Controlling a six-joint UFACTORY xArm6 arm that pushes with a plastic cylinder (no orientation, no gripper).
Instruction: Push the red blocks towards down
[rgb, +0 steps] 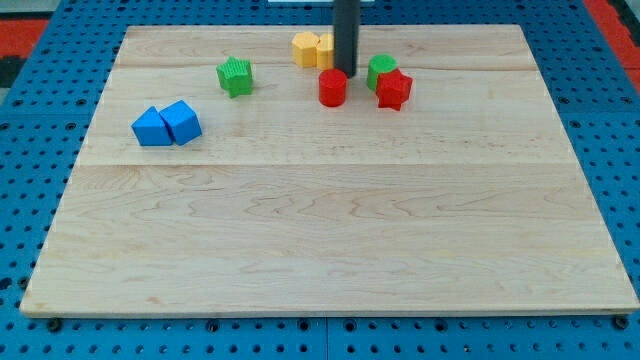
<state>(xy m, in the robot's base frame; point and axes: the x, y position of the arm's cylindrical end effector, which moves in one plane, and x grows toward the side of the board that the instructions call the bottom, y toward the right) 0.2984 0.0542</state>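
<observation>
A red cylinder block (333, 87) stands near the top middle of the wooden board (330, 240). A red star block (394, 89) lies just to its right, touching a green round block (380, 69) behind it. My tip (345, 72) is at the end of the dark rod, just above and slightly right of the red cylinder, close to or touching its top edge. The rod partly hides a yellow block (326, 48) behind it.
An orange-yellow block (305, 48) sits beside the yellow one at the top. A green star block (235, 76) lies to the left. Two blue blocks (152, 127) (181, 122) touch each other at the far left. A blue pegboard surrounds the board.
</observation>
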